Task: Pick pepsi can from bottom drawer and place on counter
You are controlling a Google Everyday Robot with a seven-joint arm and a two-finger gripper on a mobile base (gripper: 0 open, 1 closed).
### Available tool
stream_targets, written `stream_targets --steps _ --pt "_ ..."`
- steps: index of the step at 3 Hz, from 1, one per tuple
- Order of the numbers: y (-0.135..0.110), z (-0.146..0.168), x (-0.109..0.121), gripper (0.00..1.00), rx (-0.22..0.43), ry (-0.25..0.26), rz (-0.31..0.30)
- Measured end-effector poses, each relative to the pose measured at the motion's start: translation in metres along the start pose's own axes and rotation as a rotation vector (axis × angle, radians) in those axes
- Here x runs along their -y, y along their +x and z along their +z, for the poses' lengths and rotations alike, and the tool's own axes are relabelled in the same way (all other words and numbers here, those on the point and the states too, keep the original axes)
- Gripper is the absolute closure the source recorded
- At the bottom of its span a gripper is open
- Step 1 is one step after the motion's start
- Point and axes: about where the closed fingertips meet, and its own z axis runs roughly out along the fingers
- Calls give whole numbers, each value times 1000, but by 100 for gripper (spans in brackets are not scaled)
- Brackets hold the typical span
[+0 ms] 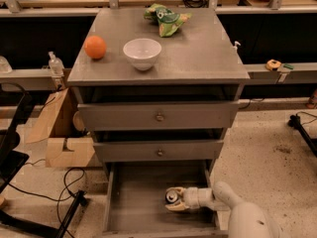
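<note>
Nearest, the bottom drawer [116, 202] is pulled open, which lets the arm reach in from the right. One pepsi can [172, 196] stands upright in it, toward the right side. The gripper [170, 199] is set around the can low in the drawer, presumably for a side grasp; whether it is clamped cannot be told. Above, two upper drawers [198, 115] are shut. Farthest, the counter [198, 58] carries one orange [95, 47], one white bowl [142, 53] and one green snack bag [167, 20], with room at the front right.
</note>
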Motion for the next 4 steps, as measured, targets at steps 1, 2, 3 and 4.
stream_targets --steps 1,2,3,4 --pt "0 4 -2 96 2 -5 2" --pt "0 5 -2 100 3 -7 3" --pt "-14 -1 -9 100 0 -15 -7" --pt "-58 -60 -6 100 -40 50 -26"
